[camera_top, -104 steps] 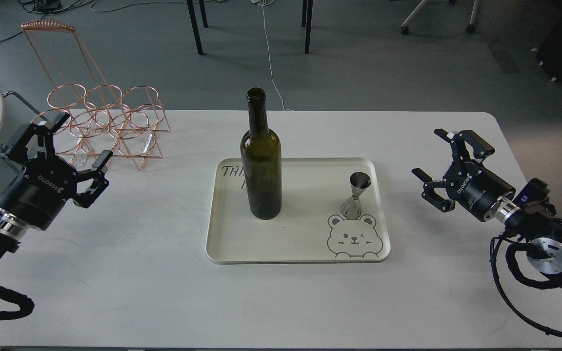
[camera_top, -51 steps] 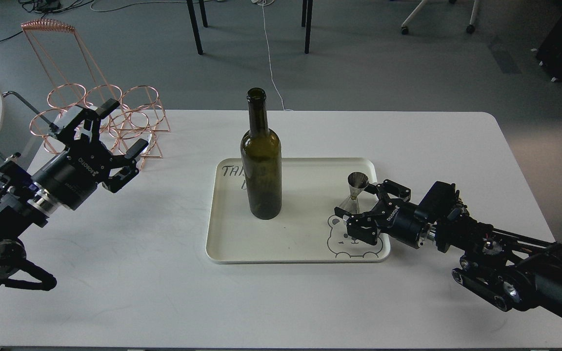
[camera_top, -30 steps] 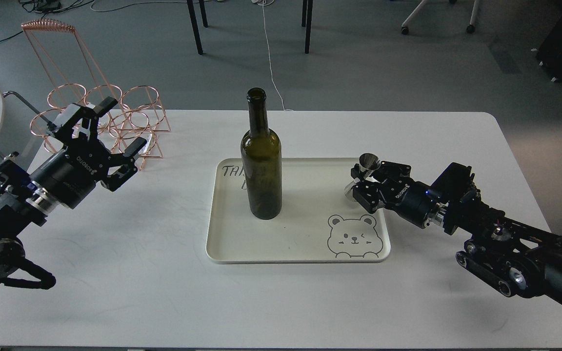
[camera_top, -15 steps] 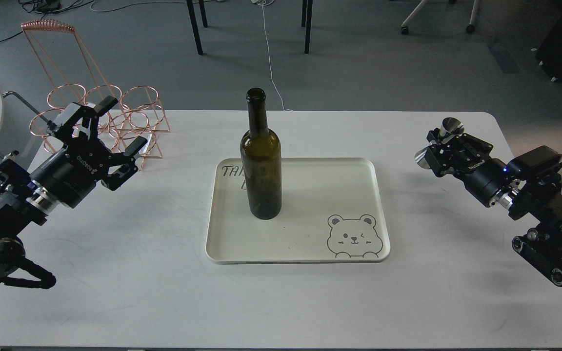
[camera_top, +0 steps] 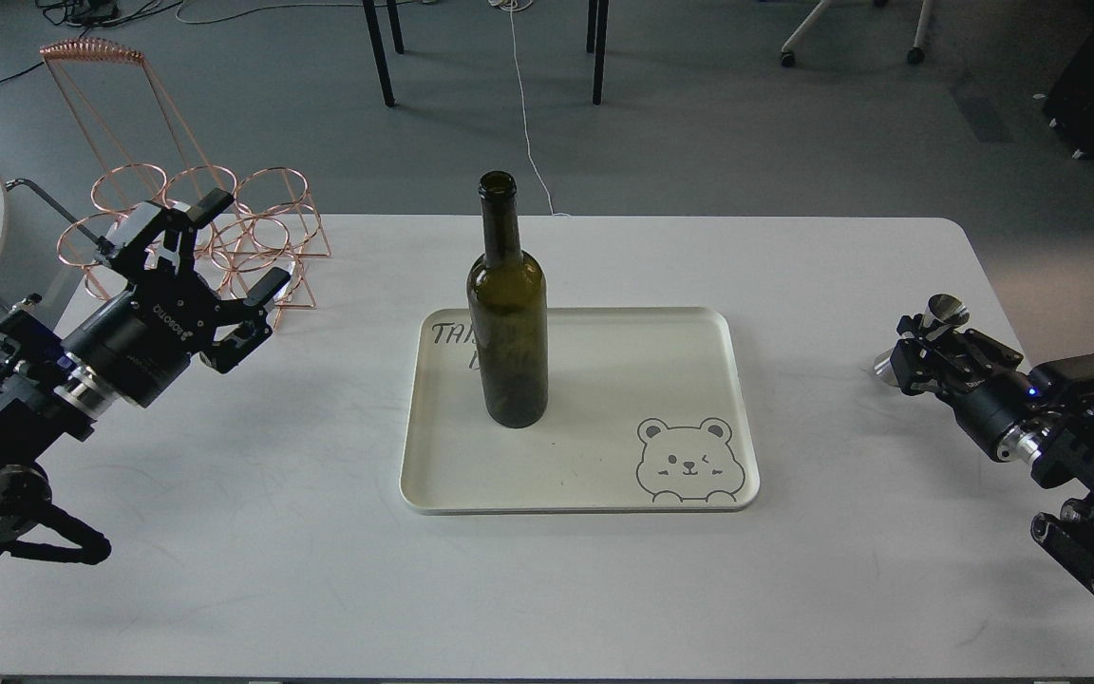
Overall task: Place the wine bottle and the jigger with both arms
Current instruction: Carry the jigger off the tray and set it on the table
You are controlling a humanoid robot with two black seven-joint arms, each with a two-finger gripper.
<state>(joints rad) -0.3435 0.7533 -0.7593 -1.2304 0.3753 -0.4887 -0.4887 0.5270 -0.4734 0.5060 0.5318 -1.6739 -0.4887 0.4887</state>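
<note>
Right gripper (camera_top: 910,350) is clenched around the jigger (camera_top: 927,328), tilted, low over the table's right edge (camera_top: 984,285), well clear of the tray (camera_top: 594,499), I'd guess about to set it down. The wine bottle (camera_top: 507,323) stands upright on the tray, untouched. Left gripper (camera_top: 194,275) hangs with fingers spread wide, holding nothing, in front of the copper rack (camera_top: 253,218), probably lined up for the bottle.
</note>
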